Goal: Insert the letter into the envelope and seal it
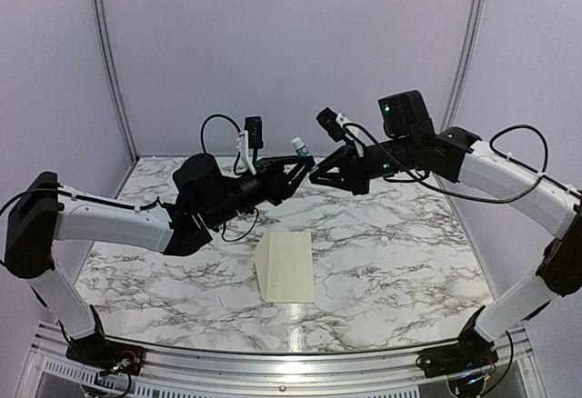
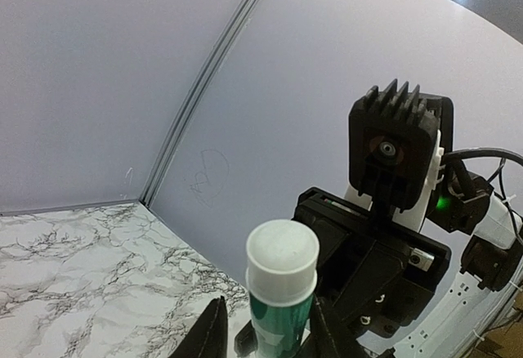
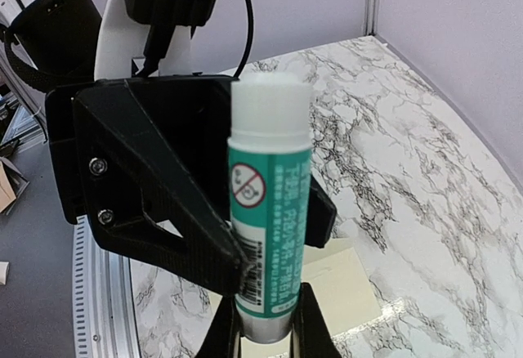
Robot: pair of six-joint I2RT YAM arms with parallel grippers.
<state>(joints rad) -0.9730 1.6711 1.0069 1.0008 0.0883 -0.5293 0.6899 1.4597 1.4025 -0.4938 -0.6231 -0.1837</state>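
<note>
Both raised mid-air, reaching inward, tips meeting | my right gripper (image 3: 265, 325) clamps tube (image 3: 268, 211) base, cap up | left gripper (image 2: 270, 337) parted astride it (gap one side) | envelope (image 1: 289, 266) flat on table (image 1: 409, 262) below

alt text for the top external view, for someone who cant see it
Two robot arms meet in mid-air above a marbled table, with the left gripper and right gripper tip to tip around a small white-capped green glue stick that sticks up between them. Below, a cream envelope lies flat on the table.
</note>
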